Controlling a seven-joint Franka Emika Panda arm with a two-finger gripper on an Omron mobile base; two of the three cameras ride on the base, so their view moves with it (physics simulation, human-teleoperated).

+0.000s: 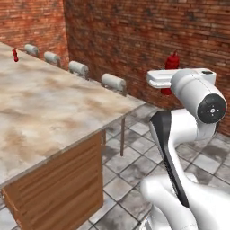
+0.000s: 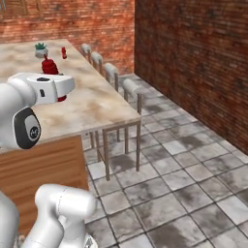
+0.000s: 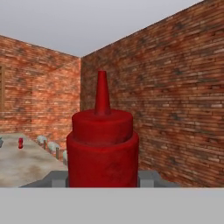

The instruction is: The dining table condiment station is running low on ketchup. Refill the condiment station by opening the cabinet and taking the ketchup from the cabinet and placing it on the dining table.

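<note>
The gripper (image 3: 103,178) is closing its fingers on either side of the ketchup (image 3: 103,148), a red squeeze bottle standing upright with its pointed nozzle up. The bottle is being held in the air beside the near end of the dining table (image 1: 49,112), whose marble-look top is stretching away toward the brick wall (image 2: 193,58). Cushioned stools (image 1: 113,82) are lining the table's far side. A smaller red bottle (image 1: 15,55) and a potted plant (image 2: 40,49) are standing near the table's far end.
</note>
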